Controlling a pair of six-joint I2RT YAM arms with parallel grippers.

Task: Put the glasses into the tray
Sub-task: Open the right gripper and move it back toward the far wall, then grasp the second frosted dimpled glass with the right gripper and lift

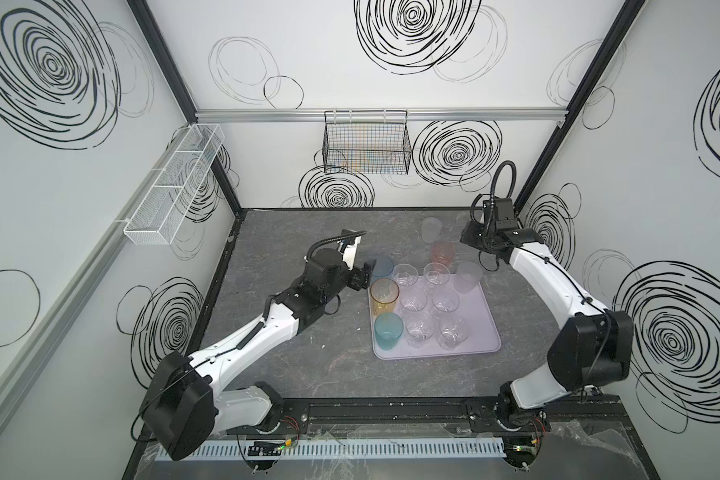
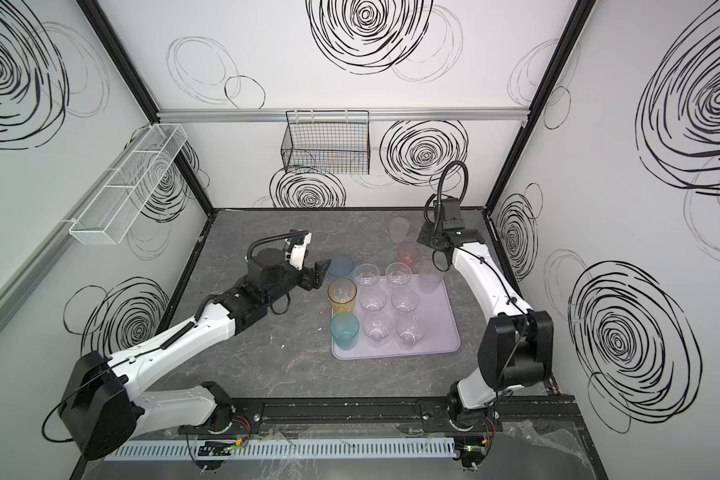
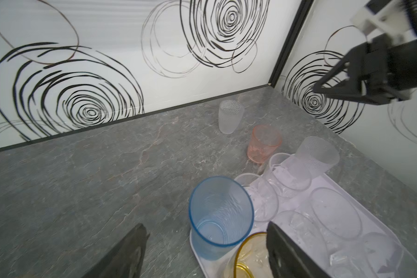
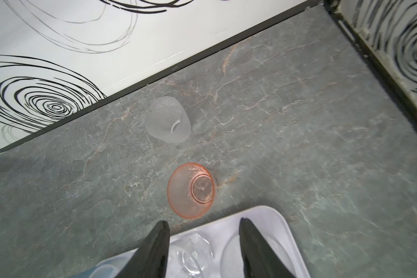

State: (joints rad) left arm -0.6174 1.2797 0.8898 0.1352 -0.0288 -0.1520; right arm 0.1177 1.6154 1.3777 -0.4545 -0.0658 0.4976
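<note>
The lavender tray (image 1: 481,328) holds several short clear glasses (image 1: 413,298), an amber glass (image 1: 385,296), a teal glass (image 1: 388,330) and a blue glass (image 3: 220,216) at its far left corner. A frosted glass (image 1: 468,276) stands at the far right corner. My left gripper (image 3: 206,226) is open, and the blue glass stands just ahead of its fingers. My right gripper (image 4: 204,228) hangs open above the tray's far right corner with nothing between its fingers. On the table behind the tray stand a pink glass (image 4: 190,190) and another frosted glass (image 4: 167,120).
A black wire basket (image 1: 366,143) hangs on the back wall. A white mesh basket (image 1: 175,187) hangs on the left wall. The grey marble table (image 1: 292,353) stretches bare to the left of the tray. The right wall (image 4: 395,48) is close to the right arm.
</note>
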